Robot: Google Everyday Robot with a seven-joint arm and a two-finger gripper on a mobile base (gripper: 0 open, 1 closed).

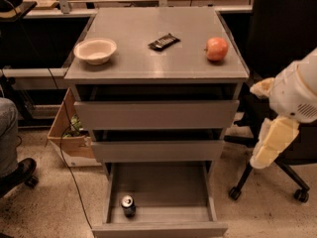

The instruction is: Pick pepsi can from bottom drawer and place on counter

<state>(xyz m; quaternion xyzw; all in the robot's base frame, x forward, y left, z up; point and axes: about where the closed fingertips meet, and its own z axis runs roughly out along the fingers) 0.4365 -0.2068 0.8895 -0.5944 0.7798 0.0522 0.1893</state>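
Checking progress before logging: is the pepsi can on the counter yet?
No, the pepsi can stands in the open bottom drawer, while the gripper hangs beside the cabinet.

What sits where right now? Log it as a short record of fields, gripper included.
pepsi can: upright, front-left of the drawer floor
bottom drawer: pulled open, holds only the can
counter: bowl at left, snack bar in the middle, apple at right
gripper: right of the cabinet, beside the upper drawers, well apart from the can
task state: can not yet picked
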